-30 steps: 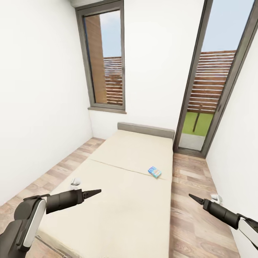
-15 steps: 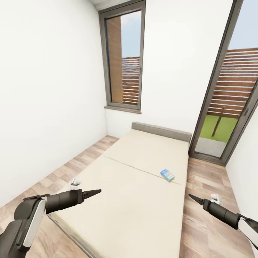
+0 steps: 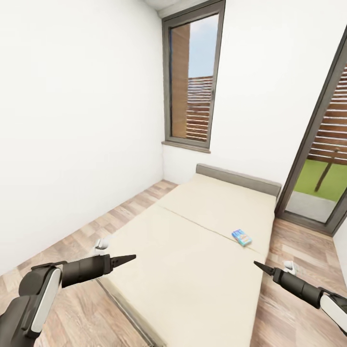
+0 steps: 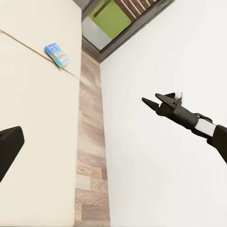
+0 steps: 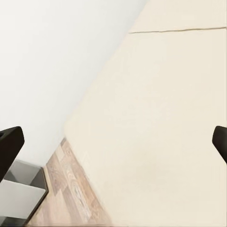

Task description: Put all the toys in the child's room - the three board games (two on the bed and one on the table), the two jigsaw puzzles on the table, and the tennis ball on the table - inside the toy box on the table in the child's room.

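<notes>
A blue board game (image 3: 241, 237) lies flat on the beige bed (image 3: 193, 260), near the bed's right edge, about halfway along. The left wrist view shows the same board game (image 4: 57, 55) on the mattress (image 4: 33, 118). My left gripper (image 3: 130, 258) hovers open over the bed's near left corner, holding nothing. My right gripper (image 3: 258, 265) hovers open beside the bed's right edge, a short way nearer me than the game; its fingers (image 4: 163, 98) also show in the left wrist view. The table, toy box, jigsaw puzzles and tennis ball are out of view.
A grey headboard (image 3: 238, 177) closes the bed's far end under a tall window (image 3: 193, 82). A glass door (image 3: 323, 164) stands at the far right. White walls flank the bed, with wood floor (image 3: 96, 226) on the left and a narrower strip (image 3: 294, 241) on the right.
The whole view has swung left, so the bed, window and door sit further right in the picture. Both arms hold the same pose.
</notes>
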You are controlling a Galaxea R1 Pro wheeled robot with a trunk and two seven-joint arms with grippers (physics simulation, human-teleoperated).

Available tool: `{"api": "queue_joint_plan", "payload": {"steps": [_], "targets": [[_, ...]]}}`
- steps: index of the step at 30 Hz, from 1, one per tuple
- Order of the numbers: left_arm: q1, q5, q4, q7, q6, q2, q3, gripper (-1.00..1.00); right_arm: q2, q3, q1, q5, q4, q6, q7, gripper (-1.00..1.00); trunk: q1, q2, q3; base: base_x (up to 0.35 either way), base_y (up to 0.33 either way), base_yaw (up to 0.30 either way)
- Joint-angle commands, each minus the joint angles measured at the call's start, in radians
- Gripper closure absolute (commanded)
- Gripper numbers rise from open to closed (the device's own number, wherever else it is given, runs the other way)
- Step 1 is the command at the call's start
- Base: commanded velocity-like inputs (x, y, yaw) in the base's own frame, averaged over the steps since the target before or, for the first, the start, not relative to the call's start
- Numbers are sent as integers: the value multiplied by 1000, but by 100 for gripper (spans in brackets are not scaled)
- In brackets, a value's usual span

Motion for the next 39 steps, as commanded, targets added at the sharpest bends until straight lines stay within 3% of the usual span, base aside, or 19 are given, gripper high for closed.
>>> {"api": "queue_joint_plan", "payload": {"steps": [1,23,39], "targets": [[-1,-2,0,-4,4,0,0,-100,-1,4,-1,-11,0,9,1,-100,0,-2,-2,-151,-13,292],[-1,0,0,-4,4,0,0,-100,-1,4,-1,-10,0,10,-3,-100,0,-2,-2,-131,-10,292],[-1,0,0,-18,4,0,0,-100,-1,5,-1,-10,0,9,-4,-100,0,-2,-2,-14,0,292]]}}
